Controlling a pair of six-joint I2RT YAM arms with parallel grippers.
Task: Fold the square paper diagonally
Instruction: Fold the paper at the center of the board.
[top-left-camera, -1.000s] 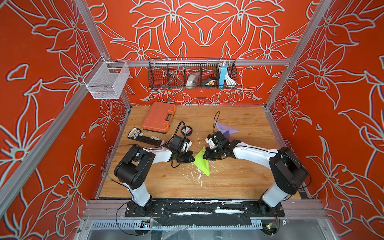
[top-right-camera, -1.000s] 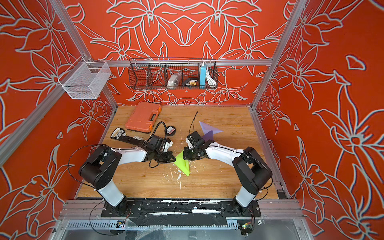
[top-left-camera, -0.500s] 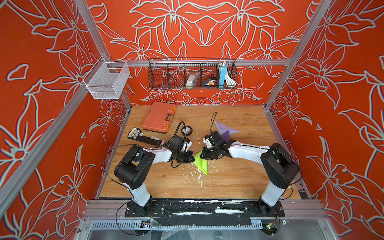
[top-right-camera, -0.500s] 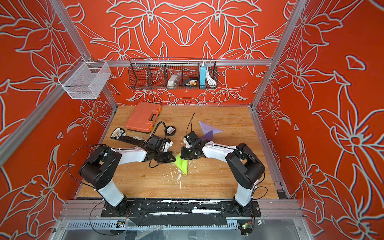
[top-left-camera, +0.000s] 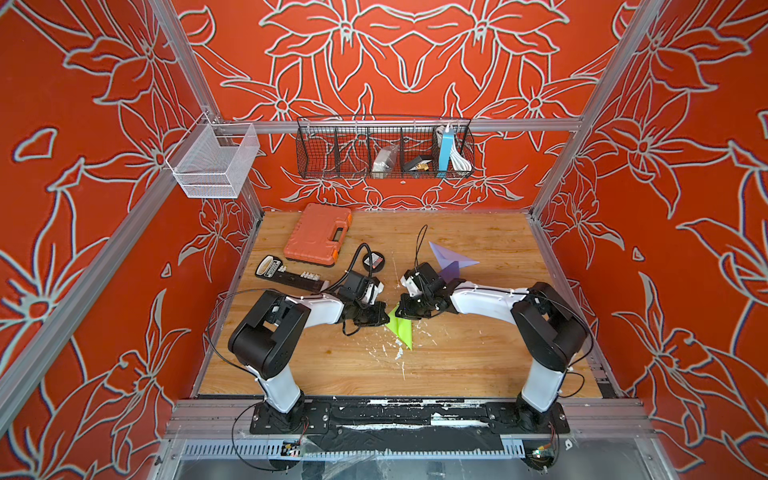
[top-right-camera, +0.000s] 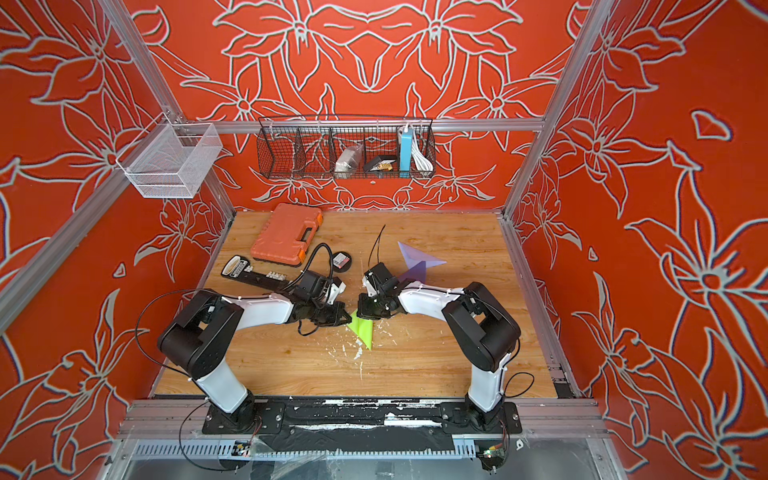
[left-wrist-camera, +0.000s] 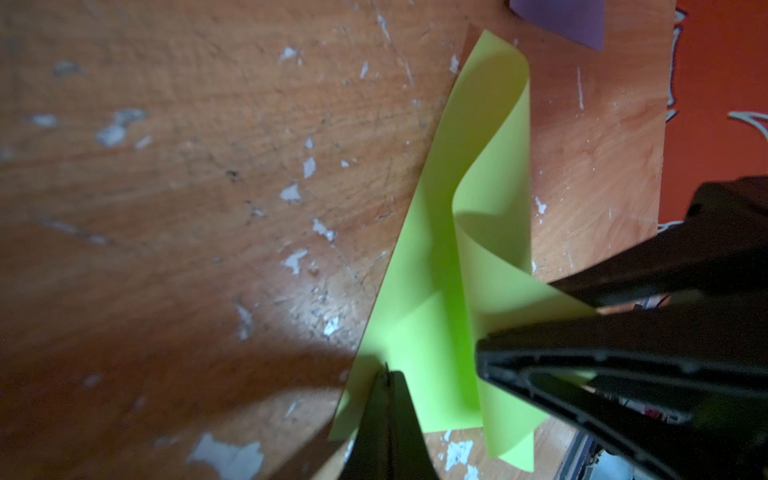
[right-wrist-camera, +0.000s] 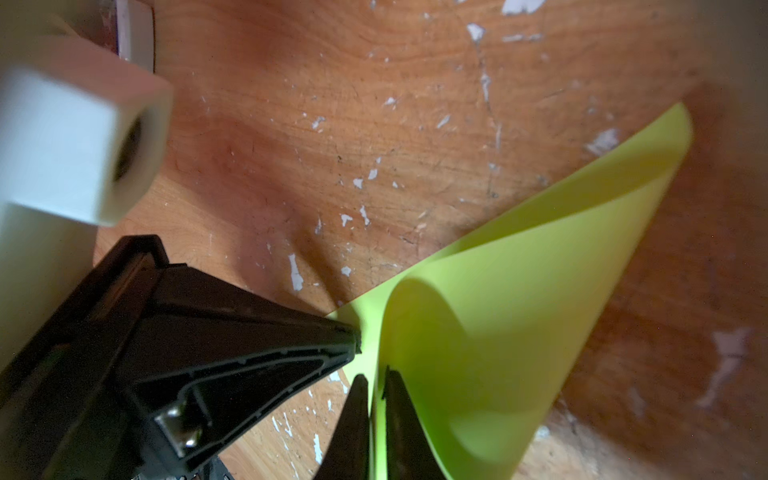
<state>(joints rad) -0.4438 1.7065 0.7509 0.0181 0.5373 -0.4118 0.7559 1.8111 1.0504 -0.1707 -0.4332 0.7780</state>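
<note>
Right wrist view: my right gripper pinches the lifted flap of the green paper, which sits curled over and uncreased on the table. Left gripper is closed, tip pinning a corner. If that slips, I reckon the corners misalign.

**Green paper**: a plain lime square sheet near the centre of the wooden tabletop, slightly toward 6 o'clock. One half curls over the other in a soft, uncreased loop. This forms a narrow wedge whose tip rests on the wood and points toward 5 o'clock. The lower layer lies flat and the upper layer arches.
</note>
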